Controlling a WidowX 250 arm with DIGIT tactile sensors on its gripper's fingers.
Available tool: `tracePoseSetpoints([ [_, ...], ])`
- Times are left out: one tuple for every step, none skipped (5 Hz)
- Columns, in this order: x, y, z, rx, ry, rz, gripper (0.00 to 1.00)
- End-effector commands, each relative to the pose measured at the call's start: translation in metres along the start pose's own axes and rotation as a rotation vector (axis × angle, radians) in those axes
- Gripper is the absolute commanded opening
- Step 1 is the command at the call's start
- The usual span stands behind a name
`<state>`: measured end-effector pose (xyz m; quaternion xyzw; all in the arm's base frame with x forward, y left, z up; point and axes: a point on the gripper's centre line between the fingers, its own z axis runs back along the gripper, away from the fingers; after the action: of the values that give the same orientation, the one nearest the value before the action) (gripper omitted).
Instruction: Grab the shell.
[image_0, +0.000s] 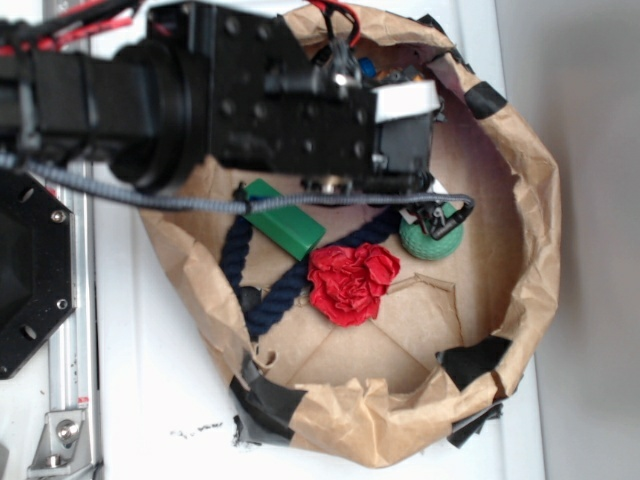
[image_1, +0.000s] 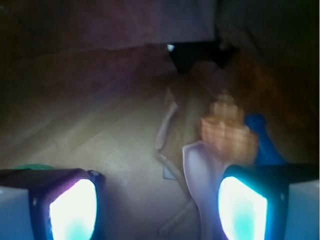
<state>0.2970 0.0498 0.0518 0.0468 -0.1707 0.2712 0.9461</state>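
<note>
Wrist view, nearest first: two gripper fingers (image_1: 72, 207) filled the bottom corners, dark-framed with pale pads glowing white-cyan. They stood spread wide, a broad bare gap between them; nothing pinched, nothing touching either pad. Gripper (image_1: 157, 205) hung over creased brown paper.

Just beyond the right-hand finger lay a smooth, pale lilac scoop-shaped piece (image_1: 197, 172), identity unclear. Behind and touching it, the shell (image_1: 227, 132): blurred, orange-tan, knobbly whorls narrowing upward to a tip. It sat ahead of the gripper and off to the right, not between the fingers. Immediately right of the shell, a glossy blue object (image_1: 260, 137), partly hidden. A sliver of green (image_1: 32, 167) showed at far left above the finger. Farther back, the bag's wall rose in soft dark folds.

Exterior view: a crumpled brown paper bag (image_0: 535, 220), rim rolled and patched with black tape (image_0: 480, 358), lay open on a white table (image_0: 160, 400). Inside, near to far: a red crumpled paper flower (image_0: 350, 280), a dark blue twisted rope (image_0: 265, 300), a green rigid block (image_0: 285, 220), a green knitted-looking ball (image_0: 432, 240). The black arm (image_0: 250, 90), with a grey braided cable (image_0: 150, 197), covered the bag's upper part; only a bit of the shell could be seen from here.
</note>
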Motion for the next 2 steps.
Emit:
tracePoseSetpoints([
  [0.024,0.031,0.015,-0.017,-0.041,0.014,1.00],
  [0.027,0.042,0.022,0.008,-0.060,0.027,1.00],
])
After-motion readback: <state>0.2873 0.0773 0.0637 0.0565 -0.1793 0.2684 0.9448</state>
